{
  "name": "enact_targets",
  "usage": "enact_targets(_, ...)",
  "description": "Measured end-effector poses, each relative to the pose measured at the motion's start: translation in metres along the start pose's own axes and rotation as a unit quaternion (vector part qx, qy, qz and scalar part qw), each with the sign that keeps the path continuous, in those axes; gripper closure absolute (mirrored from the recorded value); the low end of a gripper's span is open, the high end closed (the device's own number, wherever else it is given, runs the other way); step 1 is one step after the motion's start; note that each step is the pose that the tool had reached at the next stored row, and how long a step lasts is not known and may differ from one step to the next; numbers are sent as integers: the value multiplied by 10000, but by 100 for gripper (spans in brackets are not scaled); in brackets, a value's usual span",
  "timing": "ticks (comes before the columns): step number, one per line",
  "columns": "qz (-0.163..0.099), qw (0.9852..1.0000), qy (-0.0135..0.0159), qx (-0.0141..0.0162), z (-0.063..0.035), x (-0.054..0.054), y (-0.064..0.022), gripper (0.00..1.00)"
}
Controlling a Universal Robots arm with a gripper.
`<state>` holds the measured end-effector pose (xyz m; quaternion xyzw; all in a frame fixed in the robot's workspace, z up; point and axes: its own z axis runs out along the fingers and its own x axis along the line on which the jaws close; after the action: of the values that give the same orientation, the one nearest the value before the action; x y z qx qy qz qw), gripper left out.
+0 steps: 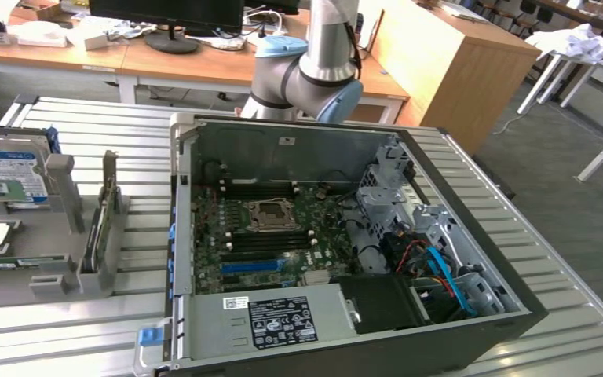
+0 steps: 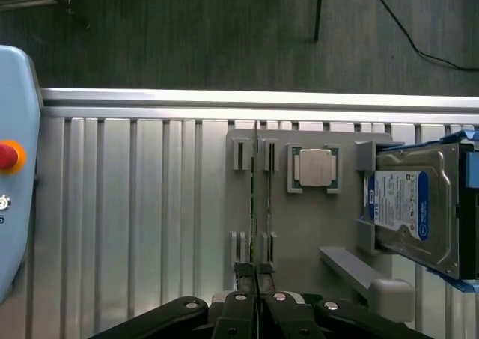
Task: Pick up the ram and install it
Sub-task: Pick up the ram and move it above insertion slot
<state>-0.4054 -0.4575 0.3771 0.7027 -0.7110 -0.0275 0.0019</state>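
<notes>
Ram (image 2: 257,182) is on edge above the gray holder (image 2: 314,234); claw (image 2: 257,298) is hovering with it, fingers clenched on it.

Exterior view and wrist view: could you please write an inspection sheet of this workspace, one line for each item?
Surface: slatted metal table, carrying a grey fixture and an open computer case.
Job's things: ram held on edge above the fixture; motherboard exposed in the case.
Clutter: hard drive and processor chip on the fixture.
Grippers: gripper shut on the ram.
Cables: red and blue cables in the case; black cable on the floor.
Surroundings: wooden desks, monitor, pale blue box with a red button.
</notes>
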Motion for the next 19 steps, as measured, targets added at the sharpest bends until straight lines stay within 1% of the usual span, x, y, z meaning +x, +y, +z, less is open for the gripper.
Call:
enact_targets(7, 0, 10000, 0, 0, -169, -6, 2, 88)
enact_targets(10, 0, 10000, 0, 0, -226, -8, 2, 88)
enact_targets(19, 0, 10000, 0, 0, -236, -8, 1, 88)
